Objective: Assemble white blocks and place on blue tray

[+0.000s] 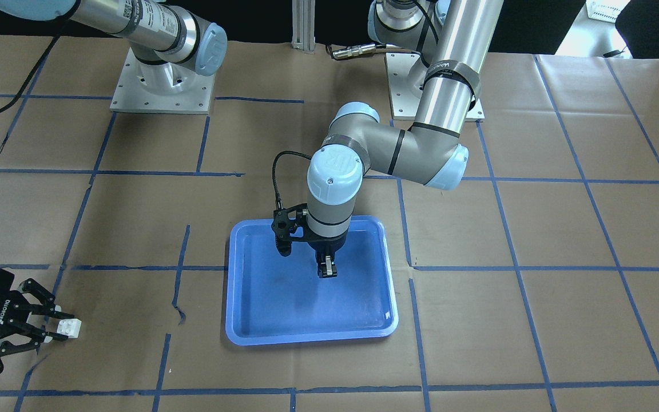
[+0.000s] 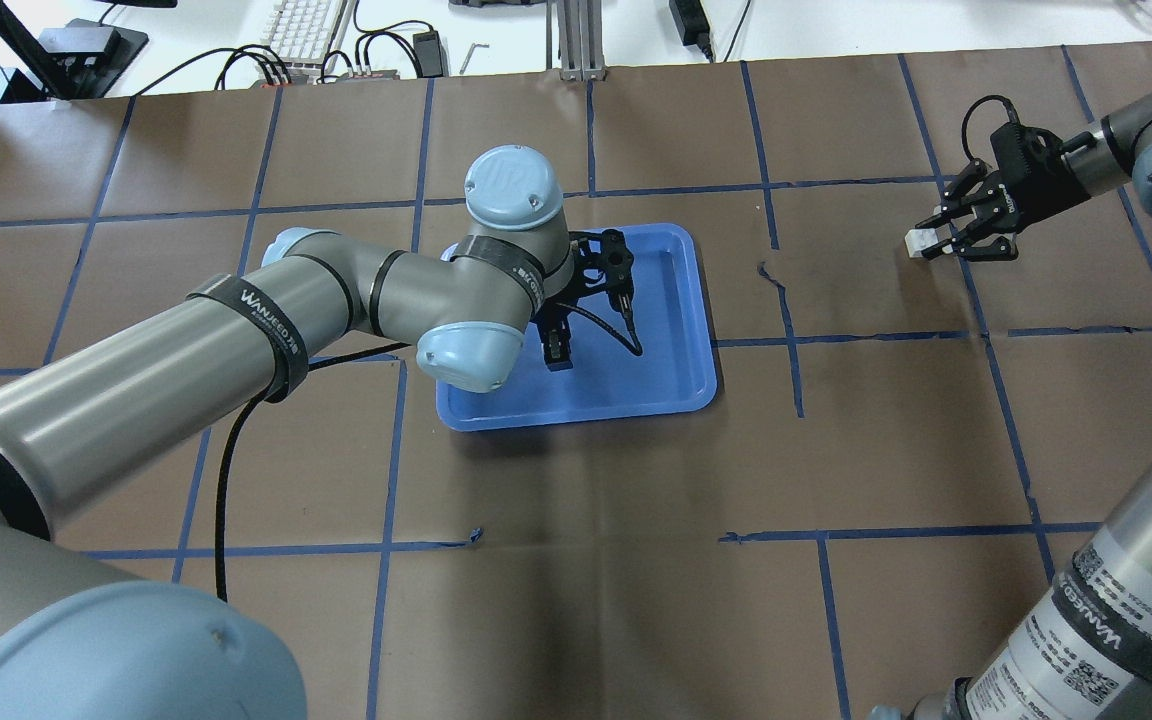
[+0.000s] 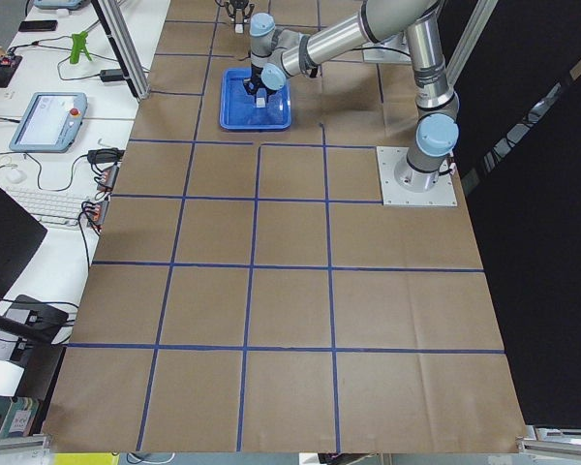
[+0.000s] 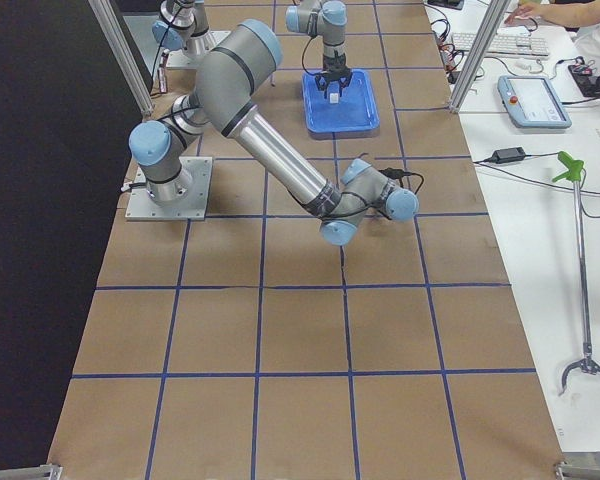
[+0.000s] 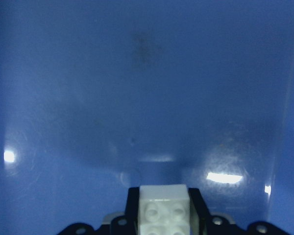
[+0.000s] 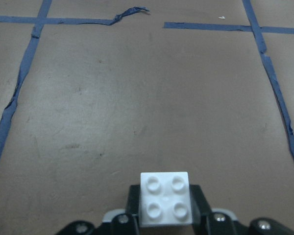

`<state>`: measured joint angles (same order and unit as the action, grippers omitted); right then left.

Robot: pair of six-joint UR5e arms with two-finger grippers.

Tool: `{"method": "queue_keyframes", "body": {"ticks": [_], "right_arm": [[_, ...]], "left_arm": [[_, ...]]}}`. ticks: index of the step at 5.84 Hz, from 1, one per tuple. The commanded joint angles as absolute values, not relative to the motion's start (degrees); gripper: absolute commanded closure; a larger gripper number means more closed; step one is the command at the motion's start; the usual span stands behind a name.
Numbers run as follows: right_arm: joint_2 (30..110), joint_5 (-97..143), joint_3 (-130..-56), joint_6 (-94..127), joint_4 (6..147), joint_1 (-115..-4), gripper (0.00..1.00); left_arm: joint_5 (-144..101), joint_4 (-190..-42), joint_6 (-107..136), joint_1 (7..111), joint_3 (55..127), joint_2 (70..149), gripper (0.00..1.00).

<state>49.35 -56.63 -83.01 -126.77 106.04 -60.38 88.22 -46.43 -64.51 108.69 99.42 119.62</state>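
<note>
Left gripper (image 1: 326, 270) releasing first white block (image 5: 164, 208), low over blue tray (image 1: 284, 303); right gripper (image 1: 59, 327) clamped on second white block (image 6: 165, 198) above the desk (image 1: 535, 229), well apart from the tray; blocks unjoined; risk: release now leaves assembly undone; misaligned studs at mating could dislodge a block

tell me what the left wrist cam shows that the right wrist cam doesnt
Only the left wrist view: the blue tray, its floor filling the frame beneath the left gripper, with a few glare spots.

Only the right wrist view: the brown paper table crossed by blue tape lines, beneath the right gripper.

Both: a white studded block between the fingers at the bottom edge, the left block and the right block.
</note>
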Motion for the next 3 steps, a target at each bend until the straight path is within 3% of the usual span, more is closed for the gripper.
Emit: {"method": "queue_keyframes", "body": {"ticks": [1, 3], "right_arm": [[51.9, -56.5, -82.4, -126.1, 105.0, -60.9, 0.75], [58.5, -56.3, -83.0, -125.6, 98.9, -64.7, 0.74]], "left_arm": [[88.5, -49.5, -63.9, 108.7, 98.9, 117.3, 0.01], [92.9, -68.5, -57.7, 107.7, 96.4, 107.9, 0.01]]}}
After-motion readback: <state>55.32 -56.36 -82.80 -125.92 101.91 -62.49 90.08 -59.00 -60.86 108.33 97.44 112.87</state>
